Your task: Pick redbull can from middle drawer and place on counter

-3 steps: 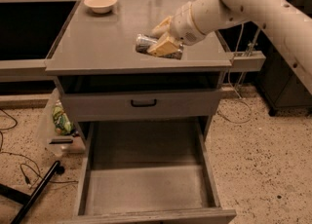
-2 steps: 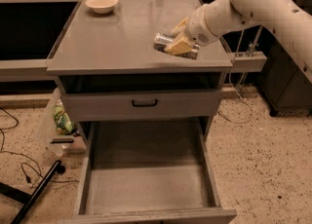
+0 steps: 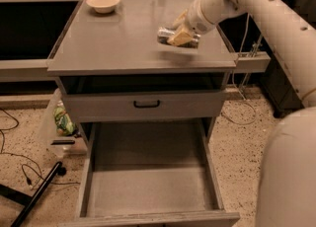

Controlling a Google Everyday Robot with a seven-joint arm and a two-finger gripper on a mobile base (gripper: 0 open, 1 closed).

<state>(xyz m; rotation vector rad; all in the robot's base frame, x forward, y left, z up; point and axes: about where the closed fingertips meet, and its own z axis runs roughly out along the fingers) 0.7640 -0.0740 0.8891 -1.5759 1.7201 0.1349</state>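
End effector [image 3: 180,37] clenched on the can [image 3: 167,34], which is held sideways, low over the right part of the bench [image 3: 113,43]. The drawer [image 3: 148,181] below stands open. Judged best: lower until the can rests well inside the near edge, then release gently, since a lying can may roll.

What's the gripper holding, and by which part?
The gripper holds the redbull can, lying sideways over the counter, clamped around its body; one end of the can sticks out past the fingers.
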